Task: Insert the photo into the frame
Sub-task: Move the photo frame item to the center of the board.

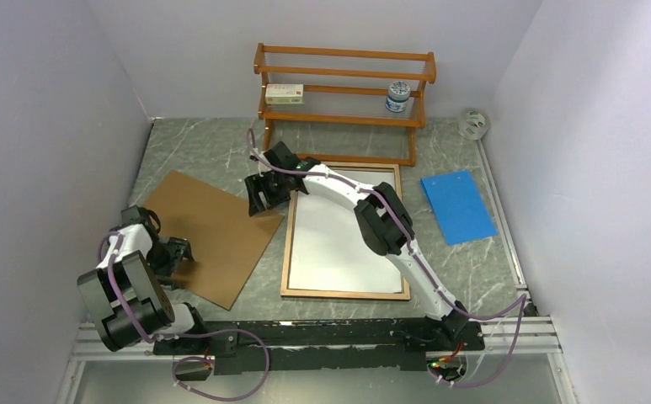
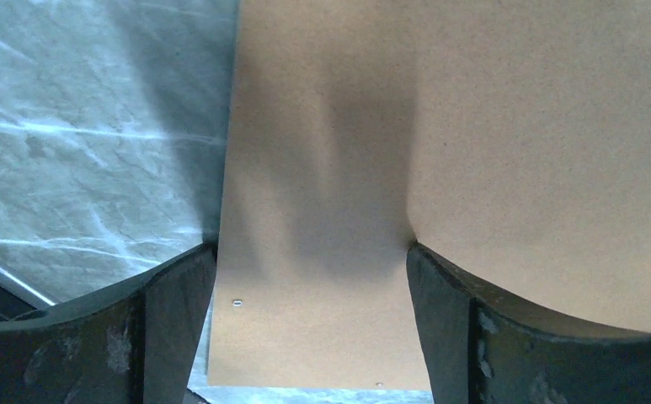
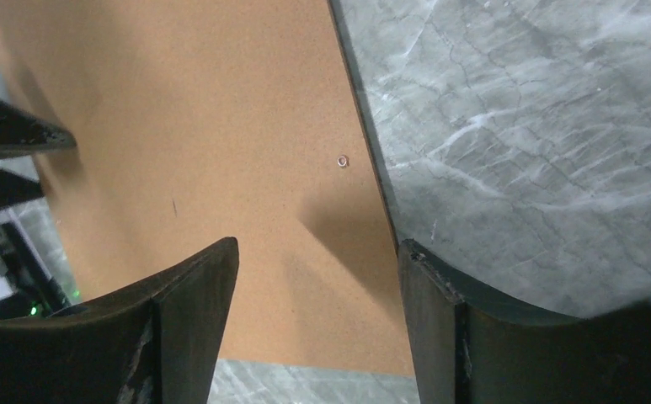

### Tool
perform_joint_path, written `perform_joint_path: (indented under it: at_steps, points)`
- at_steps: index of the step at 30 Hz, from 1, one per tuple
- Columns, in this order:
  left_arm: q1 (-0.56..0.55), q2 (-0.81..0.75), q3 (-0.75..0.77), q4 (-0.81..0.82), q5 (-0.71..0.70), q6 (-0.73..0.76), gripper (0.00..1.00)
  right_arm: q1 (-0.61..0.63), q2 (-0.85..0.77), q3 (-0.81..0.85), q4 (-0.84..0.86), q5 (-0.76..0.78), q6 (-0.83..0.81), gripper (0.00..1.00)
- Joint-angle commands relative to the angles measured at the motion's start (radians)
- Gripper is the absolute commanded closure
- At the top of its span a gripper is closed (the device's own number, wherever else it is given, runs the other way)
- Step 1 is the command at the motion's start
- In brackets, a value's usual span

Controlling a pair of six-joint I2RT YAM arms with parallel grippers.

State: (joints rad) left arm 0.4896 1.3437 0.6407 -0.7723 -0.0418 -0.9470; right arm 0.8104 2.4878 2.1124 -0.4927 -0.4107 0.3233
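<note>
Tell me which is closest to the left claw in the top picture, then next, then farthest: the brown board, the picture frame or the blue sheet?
1. The brown board: on the left, right under the left gripper.
2. The frame: in the middle of the table, past the board's right edge.
3. The blue sheet: far over on the right side.

A brown board (image 2: 490, 126) fills the middle and right of the view, lying flat on the grey marbled surface (image 2: 77, 126). Its left edge runs top to bottom and its near edge crosses the bottom. The left claw (image 2: 309, 248) is spread wide with nothing between its 2 dark fingers (image 2: 170, 320). 1 finger sits at the board's left edge, the other over the board. 2 small eyelets (image 2: 237, 301) mark the near corner. A metal rail (image 2: 10, 273) shows at lower left.
</note>
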Motion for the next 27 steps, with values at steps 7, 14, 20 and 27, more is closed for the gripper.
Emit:
perform_joint_path:
  at_steps: [7, 14, 20, 27]
  points:
    - [-0.016, 0.164, -0.080, 0.256, 0.242, 0.029, 0.16, 0.021, -0.041, 0.017, 0.002, -0.315, 0.092, 0.37]
    - [-0.015, 0.174, -0.077, 0.267, 0.276, 0.049, 0.17, 0.020, -0.158, -0.048, 0.088, -0.340, 0.130, 0.40]
    - [-0.015, 0.128, -0.061, 0.255, 0.301, 0.088, 0.17, 0.016, -0.226, -0.122, 0.137, -0.340, 0.138, 0.41]
    - [-0.016, 0.135, -0.045, 0.310, 0.464, 0.192, 0.17, 0.011, -0.300, -0.235, 0.134, -0.263, 0.115, 0.42]
